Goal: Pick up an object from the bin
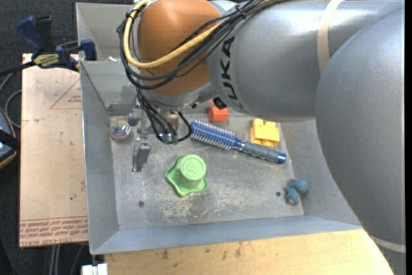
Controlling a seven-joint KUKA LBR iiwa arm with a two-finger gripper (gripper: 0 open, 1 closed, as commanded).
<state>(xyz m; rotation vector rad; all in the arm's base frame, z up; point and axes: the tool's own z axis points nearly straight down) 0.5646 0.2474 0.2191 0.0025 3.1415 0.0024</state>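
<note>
While hanging low over the floor of the grey metal bin [96, 158], pincer [139, 152] beneath the orange-domed wrist, close to the bare metal. Cannot tell whether clenched or released.

Nearest to it: one small shiny purplish ball [119, 132], just beside it on the view's left and slightly farther up, apart from it.

On the pincer's other side, toward the view's right:
- one green round plastic piece [187, 175], near and a little lower
- one blue plastic hairbrush [235, 140], lying flat, bristle head toward the pincer
- one small orange block [218, 114], just above the brush head
- one yellow block [265, 132], just above the brush handle
- one small blue-grey lumpy thing [296, 190], well apart, farthest off

Six loose things counted in all.
</note>
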